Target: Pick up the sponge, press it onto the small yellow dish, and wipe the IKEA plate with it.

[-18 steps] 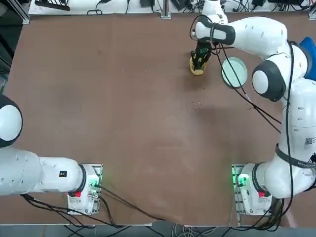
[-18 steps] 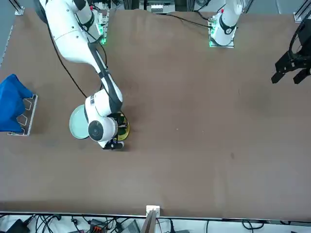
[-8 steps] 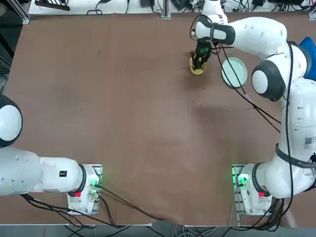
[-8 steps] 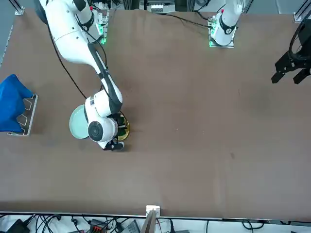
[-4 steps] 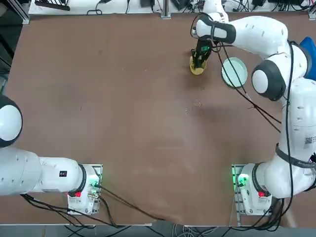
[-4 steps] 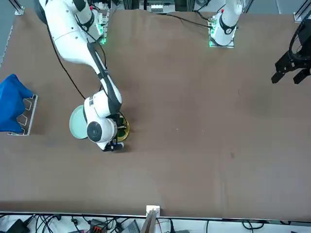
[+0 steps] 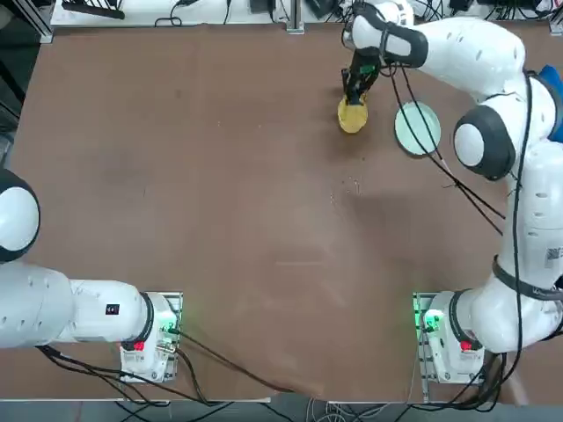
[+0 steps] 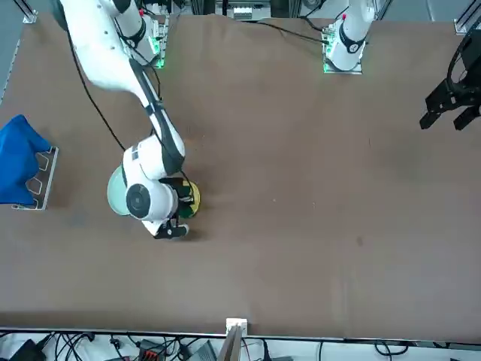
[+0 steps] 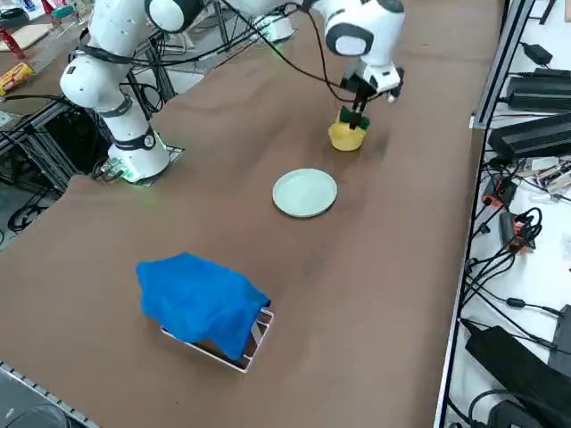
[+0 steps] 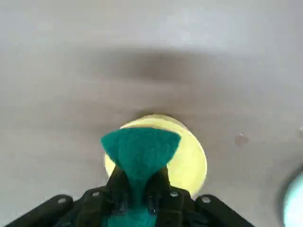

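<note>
Overhead, pincer (image 10: 138, 196) pinching sponge (image 10: 140, 152), above small yellow dish (image 10: 189, 158)

In the top view, the small yellow dish (image 7: 352, 116) sits at the upper right of the worktop (image 7: 220, 193), with the IKEA plate (image 7: 416, 128) just to its right (apart, not touching). The hand (image 7: 354, 90) hangs over the dish with the sponge (image 10: 140, 151) pinched between its fingers, above the dish.
</note>
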